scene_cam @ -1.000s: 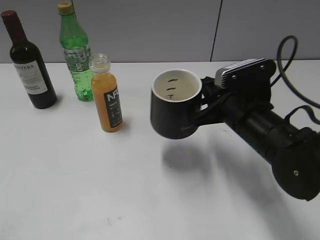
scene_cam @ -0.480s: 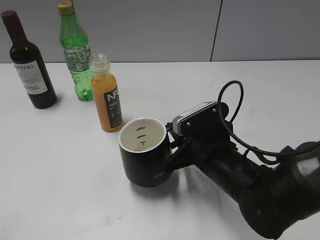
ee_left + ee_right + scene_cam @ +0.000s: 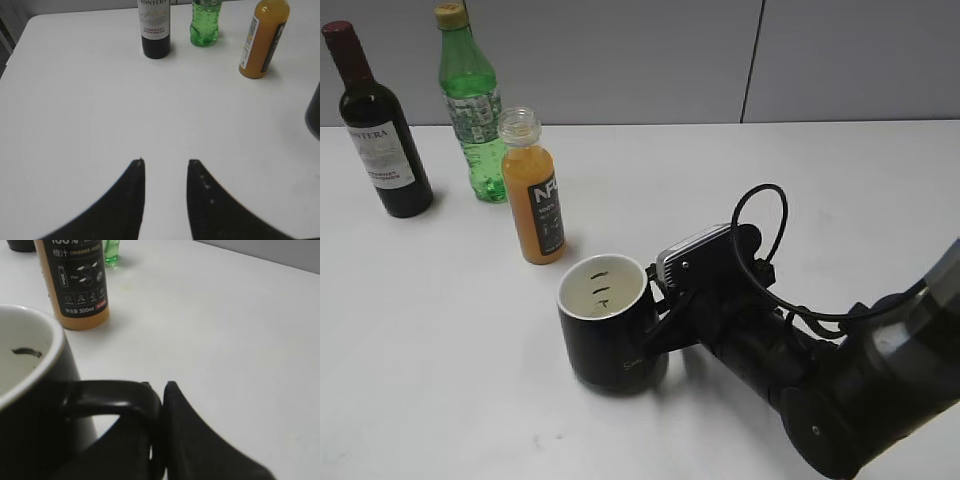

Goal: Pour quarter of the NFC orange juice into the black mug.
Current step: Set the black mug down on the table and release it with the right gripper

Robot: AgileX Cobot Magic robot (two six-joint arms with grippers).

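Exterior view shows the black mug [image 3: 608, 322], matte and squat with a pale inside bearing small dark marks, standing on the smooth white table [image 3: 450, 330] just in front of the NFC orange juice [image 3: 532, 190]. That clear plastic bottle has no cap on its wide threaded neck, and orange liquid fills it nearly to the shoulder behind a black label. The right gripper [image 3: 159, 415] pinches the mug's loop handle between its dark fingers [image 3: 200, 440]. Behind the juice stand a ribbed green bottle [image 3: 472, 105] with a yellow cap and a dark wine bottle [image 3: 376, 125], close together along the table's far left. Nothing stands between juice and mug. Left wrist view shows the left gripper [image 3: 165, 172] with its black fingers spread, holding nothing, over bare table. Half a second ago the mug sat slightly higher and tilted; now it stands upright, a little nearer the front edge.
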